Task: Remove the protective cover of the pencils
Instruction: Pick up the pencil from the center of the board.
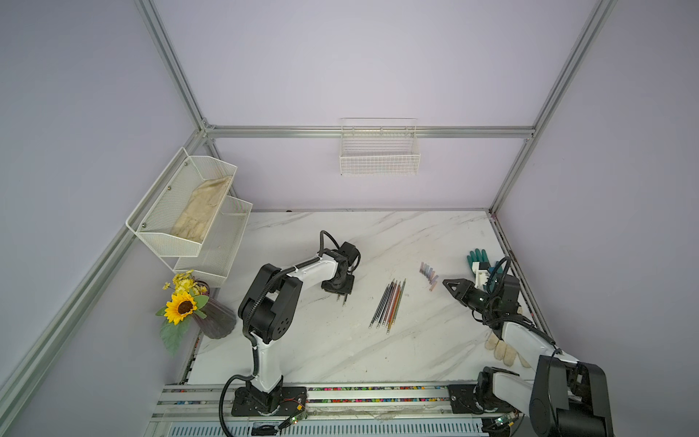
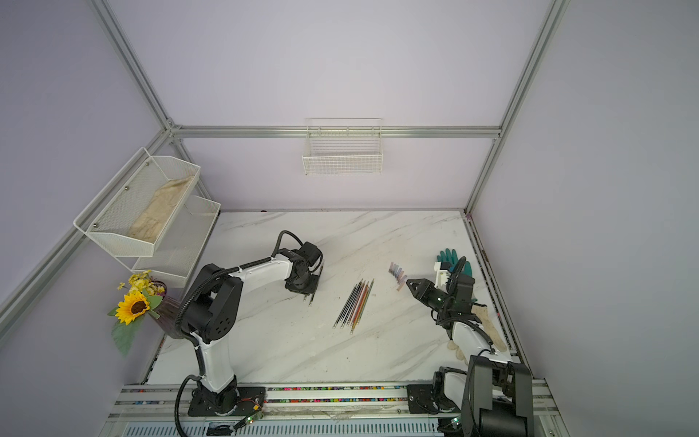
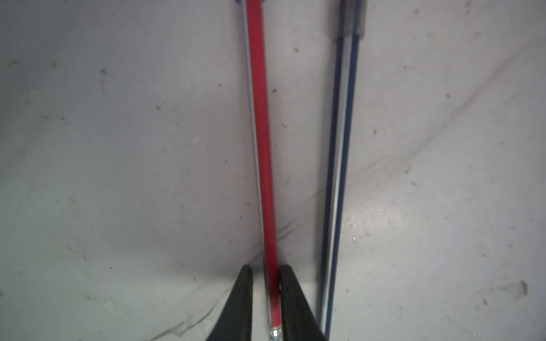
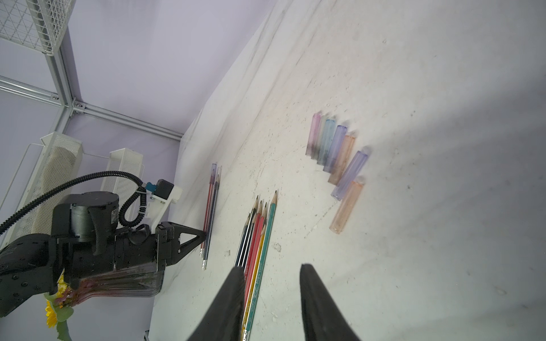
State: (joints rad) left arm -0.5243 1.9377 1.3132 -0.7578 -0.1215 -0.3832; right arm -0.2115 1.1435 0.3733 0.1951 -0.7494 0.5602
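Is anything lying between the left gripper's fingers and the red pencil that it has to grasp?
Nothing visible does. The red pencil lies directly between the fingers of the left gripper. The blue pencil lies beside it, outside the jaws and clearly apart from the red one.

Soft, even light, slightly dim. Top views sharp. Wrist views blurred; broad faint shadow on table (image 4: 443,88).

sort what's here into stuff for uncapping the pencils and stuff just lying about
For the job: left claw, open around the red capped pencil; blue capped pencil beside it; bare pencils; pulled-off caps; right claw.
Lying about: teal glove; white glove; sunflower vase; wall basket; mesh shelf.
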